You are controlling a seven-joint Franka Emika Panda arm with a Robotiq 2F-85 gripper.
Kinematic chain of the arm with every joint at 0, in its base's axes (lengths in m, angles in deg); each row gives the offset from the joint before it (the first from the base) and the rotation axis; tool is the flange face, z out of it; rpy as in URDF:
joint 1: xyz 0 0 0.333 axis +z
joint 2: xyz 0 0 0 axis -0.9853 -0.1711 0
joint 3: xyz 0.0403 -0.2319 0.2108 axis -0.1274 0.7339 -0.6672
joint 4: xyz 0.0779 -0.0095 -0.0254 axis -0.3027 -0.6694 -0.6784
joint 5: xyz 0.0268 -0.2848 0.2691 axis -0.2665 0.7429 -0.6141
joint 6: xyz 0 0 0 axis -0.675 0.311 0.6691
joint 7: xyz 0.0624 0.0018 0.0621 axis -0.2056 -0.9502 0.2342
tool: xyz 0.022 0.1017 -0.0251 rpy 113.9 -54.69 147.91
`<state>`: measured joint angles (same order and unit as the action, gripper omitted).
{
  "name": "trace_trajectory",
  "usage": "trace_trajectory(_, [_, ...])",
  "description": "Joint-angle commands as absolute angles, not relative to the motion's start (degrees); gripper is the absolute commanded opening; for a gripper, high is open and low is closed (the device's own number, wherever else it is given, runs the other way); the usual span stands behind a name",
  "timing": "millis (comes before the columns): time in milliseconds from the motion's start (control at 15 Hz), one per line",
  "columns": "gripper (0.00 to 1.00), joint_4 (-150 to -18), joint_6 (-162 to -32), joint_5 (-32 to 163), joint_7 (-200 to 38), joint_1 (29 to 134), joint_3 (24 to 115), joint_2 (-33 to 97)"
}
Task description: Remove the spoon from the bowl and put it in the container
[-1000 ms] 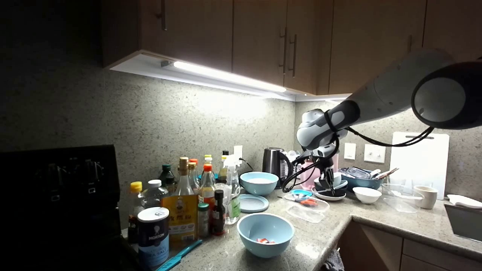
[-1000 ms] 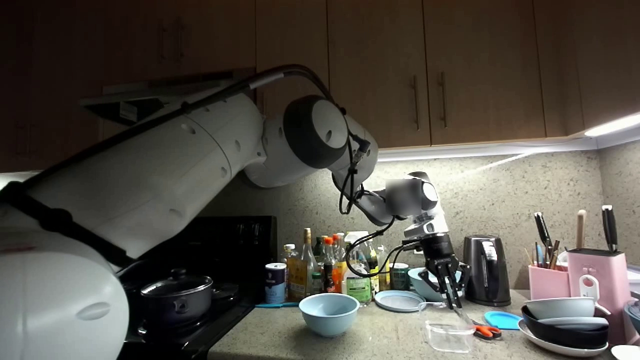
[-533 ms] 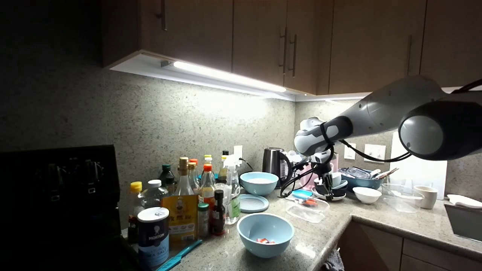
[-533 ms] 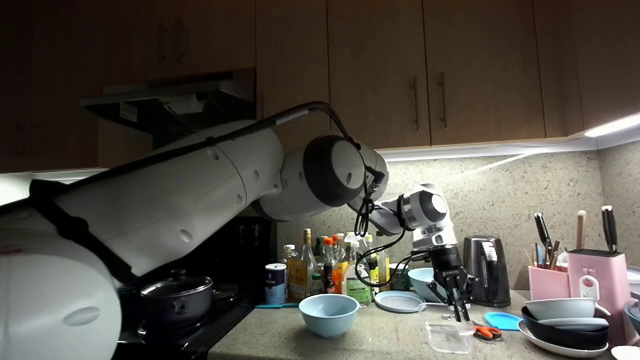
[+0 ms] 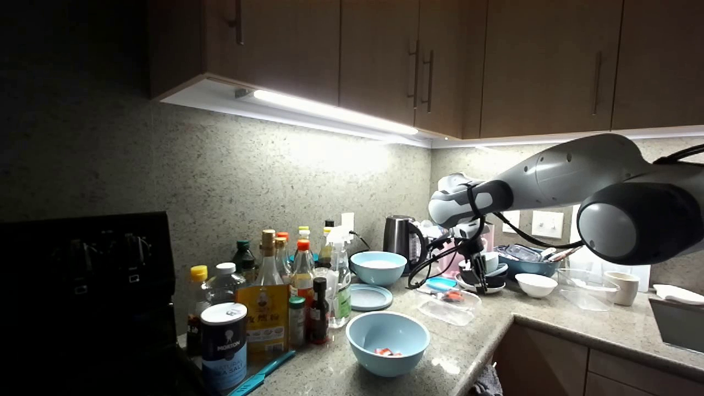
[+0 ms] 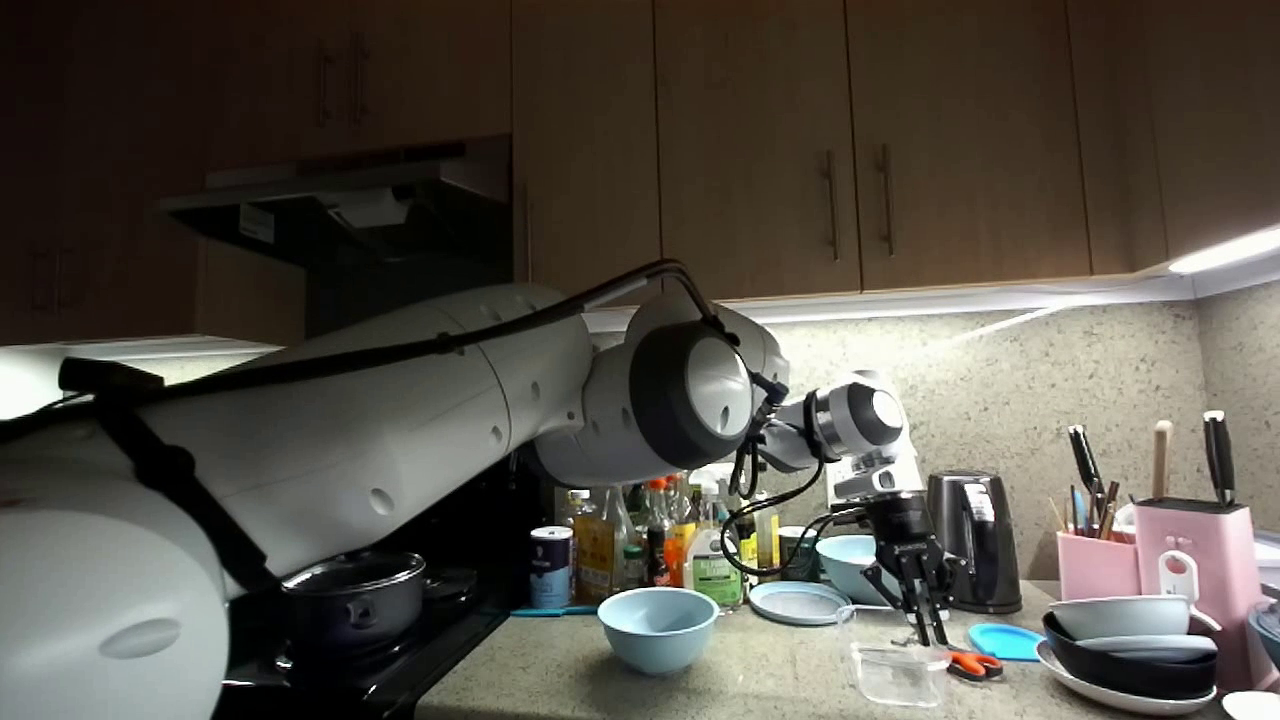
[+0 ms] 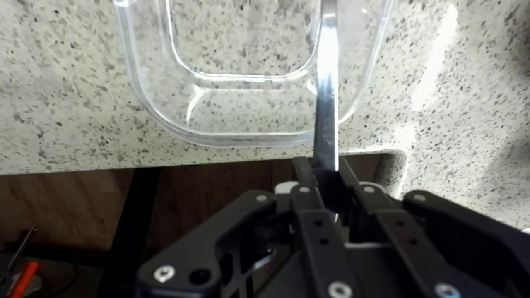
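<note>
In the wrist view a shiny metal spoon handle (image 7: 327, 82) lies between my fingertips (image 7: 326, 163), which are closed in round it. The handle runs over the right side of the clear plastic container (image 7: 248, 139); the spoon's head is out of view. The container also shows on the counter in both exterior views (image 5: 446, 313) (image 6: 900, 680). My gripper also shows low beside and partly behind it (image 6: 932, 638) (image 5: 482, 289). The light blue-teal bowl (image 5: 385, 367) stands apart with red and white pieces inside; it shows only in the exterior views (image 6: 658, 648).
Orange-handled scissors (image 6: 972, 664) and a blue lid (image 6: 1005, 641) lie near the container. A kettle (image 6: 972, 540), a paler blue bowl (image 5: 379, 269), stacked dishes (image 6: 1130, 645) and several bottles (image 5: 269, 308) stand around. The counter's front edge (image 7: 186, 159) is close to the container.
The arm has lowered. The gripper has moved down and a little to the right in an exterior view, with its fingers still close together. The bowl and container have not visibly moved.
</note>
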<state>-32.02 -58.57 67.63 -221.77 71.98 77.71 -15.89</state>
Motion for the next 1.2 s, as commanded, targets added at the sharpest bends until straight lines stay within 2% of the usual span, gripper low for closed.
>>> trace_trajectory(0, [0.46, -27.06, -55.96, 66.04, -221.73, 70.55, 76.78, -17.81])
trace_trajectory(533, [0.97, -25.51, -54.29, 67.41, -222.91, 71.07, 77.06, -17.6])
trace_trajectory(1133, [1.0, -29.12, -53.81, 69.01, -221.79, 74.79, 78.8, -10.99])
